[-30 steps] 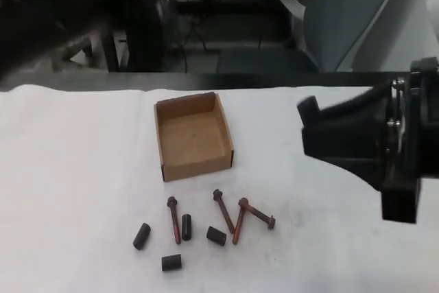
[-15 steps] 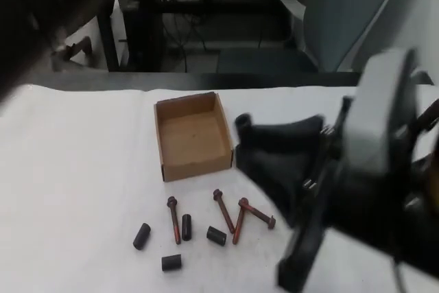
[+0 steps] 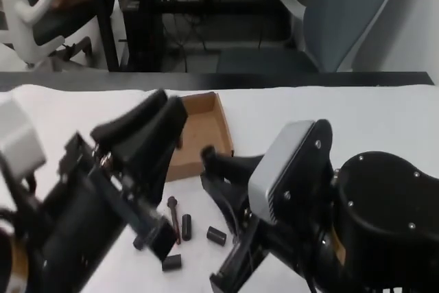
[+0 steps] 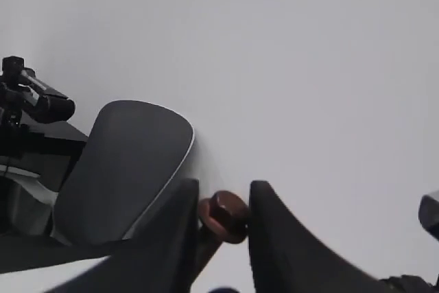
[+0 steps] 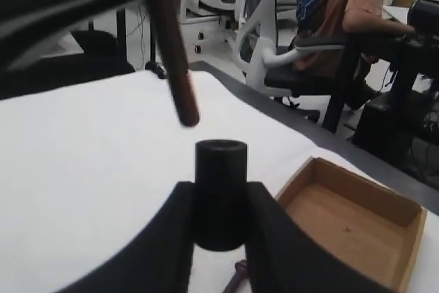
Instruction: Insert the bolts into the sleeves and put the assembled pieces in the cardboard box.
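The left pincer [image 4: 223,193] is narrowed on a reddish bolt [image 4: 225,212], whose head sits squeezed between the two dark fingers [image 4: 168,238]. The right pincer [image 5: 218,190] is clamped on a black sleeve [image 5: 220,162], held upright with its open end facing up. In the right wrist view the held bolt's shank slants down from the left pincer, and its lower end hangs just above the sleeve's mouth, a little off to one side and not inside it. Both arms are raised over the white table [image 3: 357,111], close to its near edge, with the two pincers close together. The cardboard box [image 3: 206,118] lies open on the table beyond them, midway along and toward the far edge, partly hidden by the left arm. Between the box and the near edge lie loose pieces: another bolt [image 3: 173,216], a sleeve just beside it [image 3: 186,226], a second sleeve [image 3: 216,235] near the right arm, and a third [image 3: 171,262] closest to the near edge.
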